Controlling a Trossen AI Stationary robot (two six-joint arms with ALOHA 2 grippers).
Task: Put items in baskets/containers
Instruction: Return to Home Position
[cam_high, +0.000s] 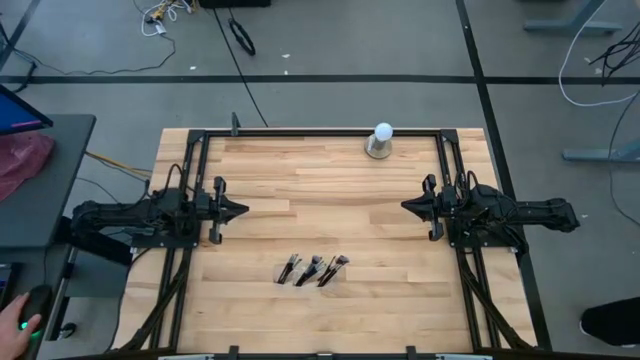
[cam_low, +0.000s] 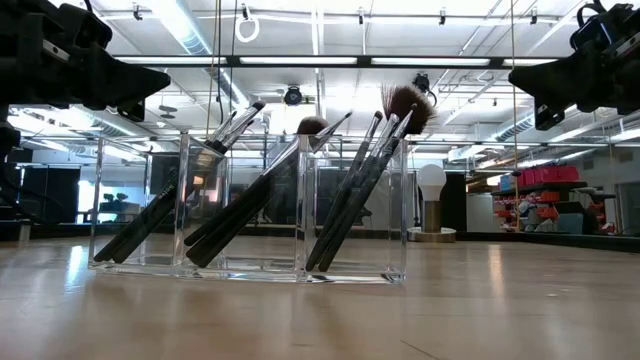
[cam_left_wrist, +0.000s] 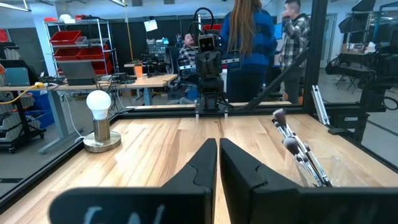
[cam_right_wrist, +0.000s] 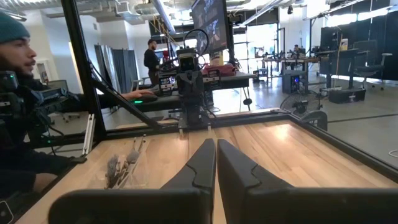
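Wooden table (cam_high: 330, 190) carries the clear organizer (cam_low: 395, 250) near its front edge, every visible brush (cam_low: 355, 190) leaning inside (none lies loose), so the job looks finished, with left gripper (cam_high: 243, 209) and right gripper (cam_high: 405, 206) hovering pinched closed at either side.

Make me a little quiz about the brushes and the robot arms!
1. True or false: all the brushes lean inside the organizer.
2. How many compartments does the organizer have? A) two B) three C) five
3. Fill in: the left gripper and the right gripper, each pulled back to its own side of the table, are both ____ (open or shut).
Key: 1 true; 2 B; 3 shut.
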